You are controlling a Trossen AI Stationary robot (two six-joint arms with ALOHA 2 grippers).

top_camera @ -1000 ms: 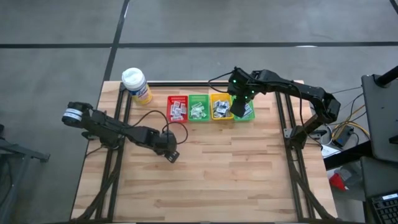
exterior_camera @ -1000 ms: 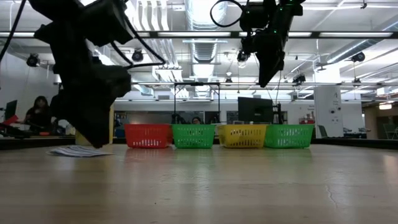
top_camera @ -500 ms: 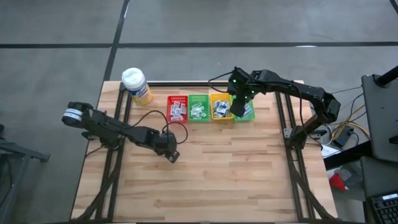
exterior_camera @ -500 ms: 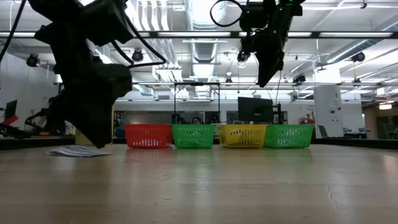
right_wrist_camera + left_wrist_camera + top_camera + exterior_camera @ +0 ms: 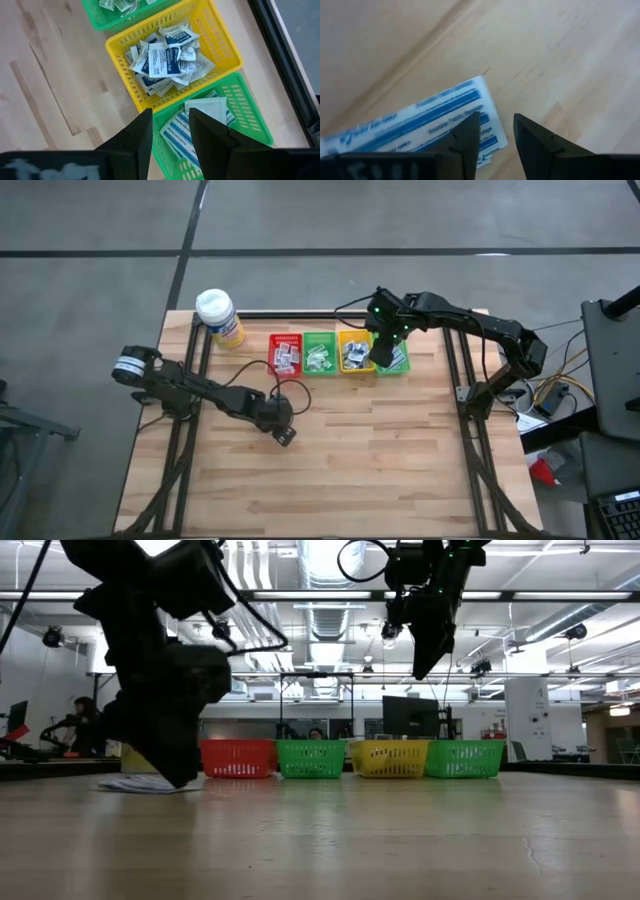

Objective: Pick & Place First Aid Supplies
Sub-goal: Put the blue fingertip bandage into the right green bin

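From my station, the left gripper (image 5: 285,437) sits low over the worktop (image 5: 380,470), near its middle and toward the left edge. Against the frame one second back, it has shifted slightly toward the right edge and toward the near edge. Its fingers (image 5: 470,137) stand slightly parted, straddling one end of a flat white packet with blue print (image 5: 420,125) that lies on the wood. I cannot tell whether they pinch it. In the low view the packet (image 5: 140,783) lies flat beneath the arm.

Farther back, four bins stand in a row along the far edge: red bin (image 5: 285,354), green bin (image 5: 319,352), yellow bin (image 5: 354,351) and a second green bin (image 5: 398,360). Each holds sachets.

The right gripper (image 5: 383,352) hangs above the second green bin, unchanged in position. Its fingers (image 5: 140,135) are slightly apart with nothing between them; blue-striped packets (image 5: 185,130) lie in the bin below.

A white-capped yellow bottle (image 5: 219,316) stands at the far left corner.
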